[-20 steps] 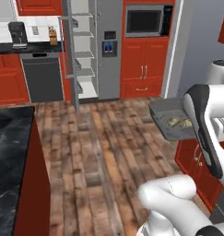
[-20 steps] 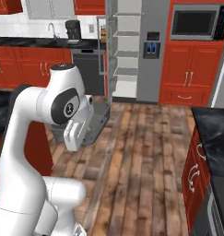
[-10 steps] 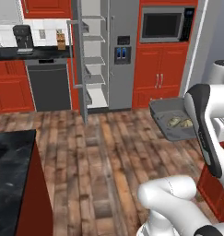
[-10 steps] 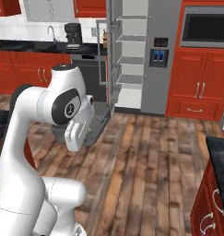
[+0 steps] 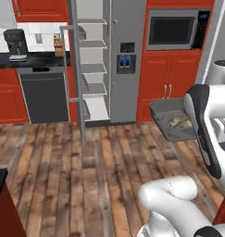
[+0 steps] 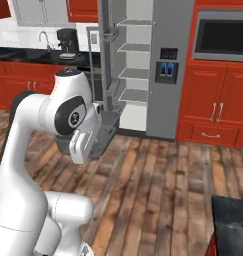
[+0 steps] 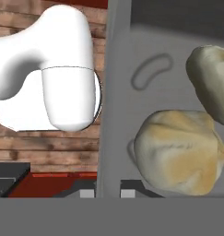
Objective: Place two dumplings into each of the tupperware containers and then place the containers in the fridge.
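A grey tupperware container (image 5: 165, 113) hangs in the air at my arm's right side, with two dumplings (image 5: 179, 123) in it. The hand view looks straight down onto the container's rim (image 7: 111, 92). One dumpling (image 7: 178, 152) lies near the rim and a second dumpling (image 7: 212, 78) lies beyond it. My gripper (image 7: 108, 191) is shut on that rim, one fingertip on each side. In the right base view the container (image 6: 107, 131) juts from my hand toward the fridge (image 6: 168, 75). The fridge (image 5: 127, 60) stands ahead, its left door (image 5: 73, 69) swung open on light shelves (image 5: 93, 68).
A dark dishwasher (image 5: 42, 97) and a coffee maker (image 5: 15, 44) are left of the fridge. A microwave (image 5: 174, 30) above red cabinets (image 5: 167, 88) is on its right. Wooden floor (image 5: 86, 171) lies between me and the fridge. A black counter corner (image 6: 233, 225) sits low on the right.
The whole scene has shifted as the base drives: the fridge now looms larger and nearer. The container with its dumplings stays held in the same place relative to my arm.
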### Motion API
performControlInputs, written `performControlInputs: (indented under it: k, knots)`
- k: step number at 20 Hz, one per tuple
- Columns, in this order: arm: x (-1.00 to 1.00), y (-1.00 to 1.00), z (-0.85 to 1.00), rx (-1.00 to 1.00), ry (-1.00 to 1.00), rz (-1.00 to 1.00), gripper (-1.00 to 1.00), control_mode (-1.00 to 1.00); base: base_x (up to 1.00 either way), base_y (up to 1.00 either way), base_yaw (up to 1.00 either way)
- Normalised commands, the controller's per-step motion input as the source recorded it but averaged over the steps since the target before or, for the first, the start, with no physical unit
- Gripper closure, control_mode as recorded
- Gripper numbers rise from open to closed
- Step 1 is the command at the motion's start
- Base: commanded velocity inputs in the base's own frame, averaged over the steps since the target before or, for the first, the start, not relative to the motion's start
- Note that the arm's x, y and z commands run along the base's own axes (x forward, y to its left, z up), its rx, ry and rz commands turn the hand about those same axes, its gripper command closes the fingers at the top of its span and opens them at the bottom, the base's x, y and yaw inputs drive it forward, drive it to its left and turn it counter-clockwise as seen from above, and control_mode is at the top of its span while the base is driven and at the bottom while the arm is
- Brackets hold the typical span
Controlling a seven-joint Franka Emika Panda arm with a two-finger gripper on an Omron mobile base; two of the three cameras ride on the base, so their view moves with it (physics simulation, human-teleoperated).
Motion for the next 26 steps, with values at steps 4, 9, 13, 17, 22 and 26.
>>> performControlInputs:
  k: [4, 9, 13, 17, 22, 26]
  knots:
    - [0.0, 0.0, 0.0, 0.0, 0.0, 0.0, 1.0, 1.0, 1.0, -0.58, 0.07]
    - [0.0, 0.0, 0.0, 0.0, 0.0, 0.0, 1.0, 1.0, 1.0, -0.24, 0.13]
    - [0.0, 0.0, 0.0, 0.0, 0.0, 0.0, 1.0, 1.0, 1.0, -0.02, 0.22]
    - [0.0, 0.0, 0.0, 0.0, 0.0, 0.0, 1.0, 1.0, 1.0, -0.01, 0.26]
    - [0.0, 0.0, 0.0, 0.0, 0.0, 0.0, 1.0, 1.0, 1.0, -0.11, 0.26]
    - [0.0, 0.0, 0.0, 0.0, 0.0, 0.0, 1.0, 1.0, 1.0, -0.08, 0.24]
